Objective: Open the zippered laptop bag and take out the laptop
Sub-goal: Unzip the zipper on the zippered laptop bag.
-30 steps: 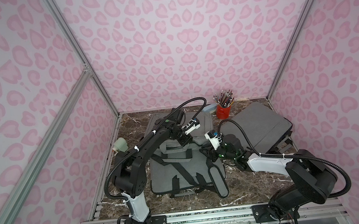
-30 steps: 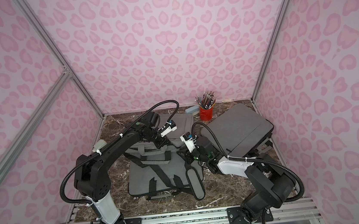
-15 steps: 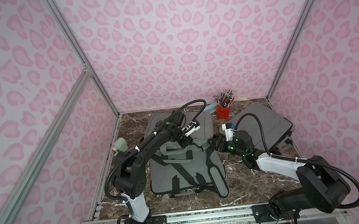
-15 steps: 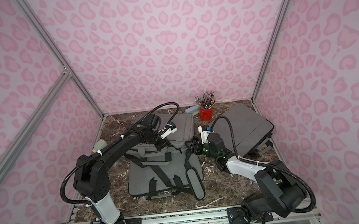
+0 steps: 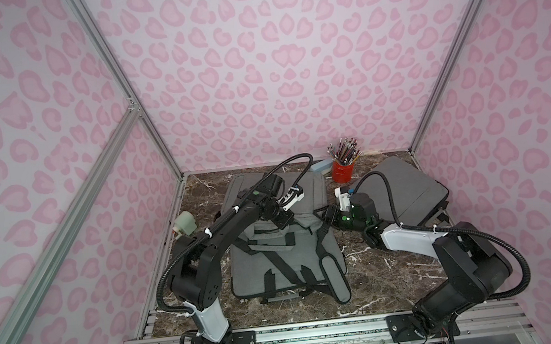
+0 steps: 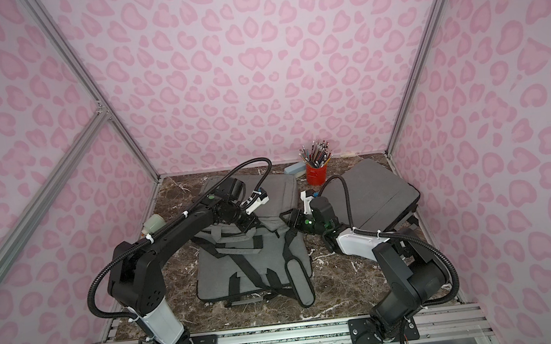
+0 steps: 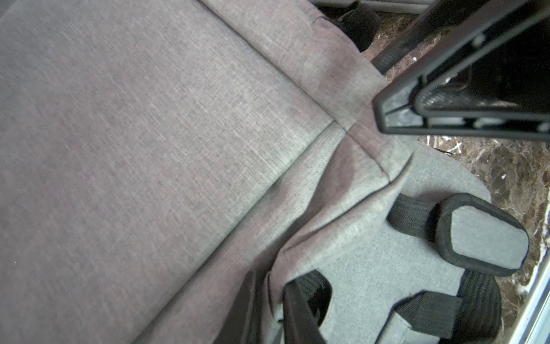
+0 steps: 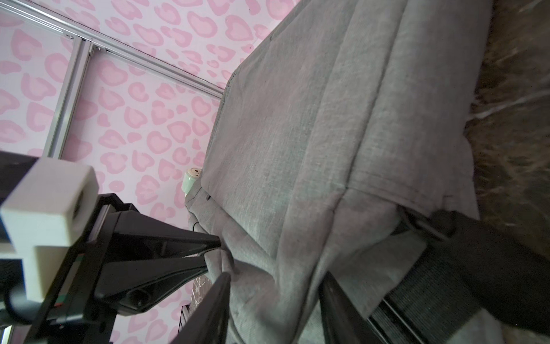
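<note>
In both top views the grey laptop bag (image 5: 248, 266) (image 6: 213, 275) lies flat in the middle of the marble table (image 5: 380, 273), strap side up. A second grey case (image 5: 403, 191) sits well apart at the far right, and a red pencil cup (image 5: 342, 173) stands behind. The left gripper (image 5: 284, 219) is well above the table, at the bag's raised fabric near the carry handle. The right gripper (image 5: 325, 214) sits at the bag's right edge, pointing inward, and neither top view shows the jaws plainly. In the left wrist view, the left gripper's fingers (image 7: 297, 315) stand close together with a ridge of grey fabric between them. One of the right gripper's fingers (image 7: 395, 116) hangs over the bag's edge beside the marble. In the right wrist view, the right gripper (image 8: 275, 275) has its fingers apart, with the bag's fabric filling the gap. There the left gripper (image 8: 212, 251) meets a bunched fold at its tips, but whether it pinches the fold I cannot tell.
</note>
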You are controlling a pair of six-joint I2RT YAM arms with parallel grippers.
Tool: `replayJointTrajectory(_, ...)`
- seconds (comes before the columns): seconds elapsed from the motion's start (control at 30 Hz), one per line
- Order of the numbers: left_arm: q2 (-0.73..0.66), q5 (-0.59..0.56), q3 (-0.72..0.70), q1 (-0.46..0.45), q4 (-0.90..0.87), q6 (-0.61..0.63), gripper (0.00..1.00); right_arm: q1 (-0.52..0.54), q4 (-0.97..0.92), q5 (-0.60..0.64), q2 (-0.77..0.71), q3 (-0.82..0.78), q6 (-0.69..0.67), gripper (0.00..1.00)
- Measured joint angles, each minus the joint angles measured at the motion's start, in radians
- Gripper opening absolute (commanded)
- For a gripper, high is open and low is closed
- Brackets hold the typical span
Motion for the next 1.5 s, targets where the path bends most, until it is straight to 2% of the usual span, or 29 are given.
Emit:
replayJointTrajectory(0.2,-0.039,-0.028,-0.039,-0.016,0.015,-0.032,0.29,0.007,-0.006,-0.007,0.032,0.008,0.026,0.14)
replayJointTrajectory(0.27,-0.054,-0.040,-0.051,-0.021,0.015,-0.048,0.34,0.008,-0.011,-0.005,0.031,0.010,0.038,0.06)
replayJointTrajectory(0.33,-0.069,-0.051,-0.061,-0.026,0.018,-0.064,0.44,0.008,-0.016,-0.004,0.028,0.013,0.040,0.00)
replayJointTrajectory(0.47,-0.123,-0.095,-0.098,-0.040,0.042,-0.131,0.53,0.010,-0.022,-0.004,0.013,0.025,0.051,0.00)
replayJointTrajectory(0.6,-0.203,-0.158,-0.168,-0.081,0.067,-0.249,0.60,0.010,-0.025,-0.005,-0.002,0.042,0.069,0.00)
replayJointTrajectory(0.87,-0.356,-0.356,-0.377,-0.301,0.214,-0.536,0.65,0.011,-0.025,-0.016,-0.003,0.050,0.121,0.00)
replayJointTrajectory(1.1,-0.323,-0.522,-0.446,-0.414,0.379,-0.690,0.62,0.017,-0.025,-0.021,-0.023,0.051,0.149,0.00)
replayJointTrajectory(1.4,-0.204,-0.596,-0.435,-0.430,0.518,-0.754,0.55,0.019,-0.025,-0.023,-0.055,0.050,0.170,0.00)
replayJointTrajectory(1.5,-0.199,-0.596,-0.438,-0.430,0.559,-0.753,0.47,0.018,-0.024,-0.023,-0.057,0.040,0.179,0.00)
